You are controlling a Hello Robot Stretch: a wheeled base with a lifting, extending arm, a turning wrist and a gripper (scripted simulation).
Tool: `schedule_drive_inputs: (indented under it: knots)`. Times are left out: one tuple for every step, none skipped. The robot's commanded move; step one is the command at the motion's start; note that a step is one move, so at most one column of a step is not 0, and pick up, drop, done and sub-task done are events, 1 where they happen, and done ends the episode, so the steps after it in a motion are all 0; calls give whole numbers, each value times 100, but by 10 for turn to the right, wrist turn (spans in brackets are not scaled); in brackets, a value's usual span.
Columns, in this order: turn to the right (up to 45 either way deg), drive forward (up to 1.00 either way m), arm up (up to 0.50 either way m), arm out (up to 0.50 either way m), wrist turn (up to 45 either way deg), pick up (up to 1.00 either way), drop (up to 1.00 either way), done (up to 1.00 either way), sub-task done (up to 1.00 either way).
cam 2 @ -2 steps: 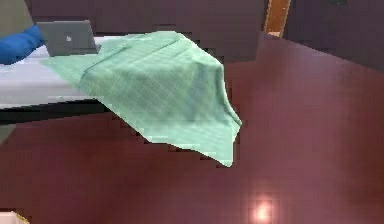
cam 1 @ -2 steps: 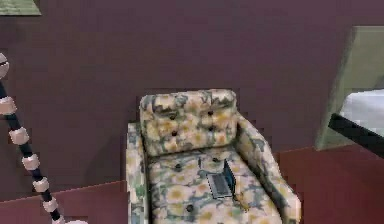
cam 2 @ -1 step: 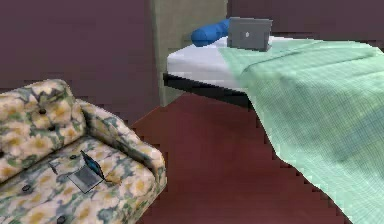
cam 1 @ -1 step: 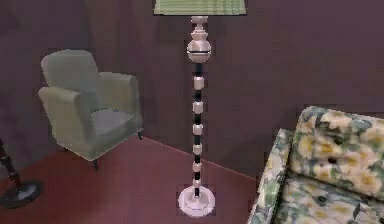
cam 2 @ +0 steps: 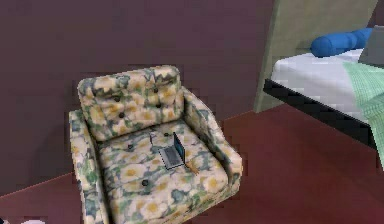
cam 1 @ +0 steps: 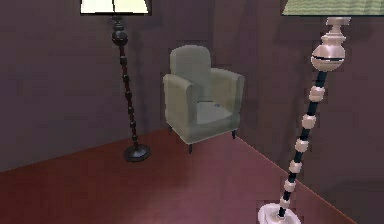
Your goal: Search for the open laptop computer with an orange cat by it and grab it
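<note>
1. A small open laptop (cam 2: 173,151) is sitting on the seat of a floral armchair (cam 2: 118,108) against the dark wall.
2. A bed (cam 2: 312,82) carrying a blue pillow (cam 2: 338,42) is standing at the arm side view's right.
3. In the forward view, a grey-green armchair (cam 1: 203,95) is standing in a corner between a dark floor lamp (cam 1: 127,85) and a pale beaded floor lamp (cam 1: 312,115).
4. I cannot tell the hand's state.

A grey-green armchair (cam 1: 205,100) stands in the far corner between a dark floor lamp (cam 1: 125,80) at left and a nearer pale beaded floor lamp (cam 1: 312,110) at right; a floral armchair (cam 2: 130,100) sits left of a bed (cam 2: 320,75) bearing a blue pillow (cam 2: 338,42).
</note>
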Motion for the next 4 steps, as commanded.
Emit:
schedule_drive_inputs:
  knots:
    - [0, 0, 50, 0, 0, 0, 0, 0, 0]
    - [0, 0, 14, 0, 0, 0, 0, 0, 0]
    - [0, 0, 0, 50, 0, 0, 0, 0, 0]
    - [0, 0, 0, 0, 450, 0, 0, 0, 0]
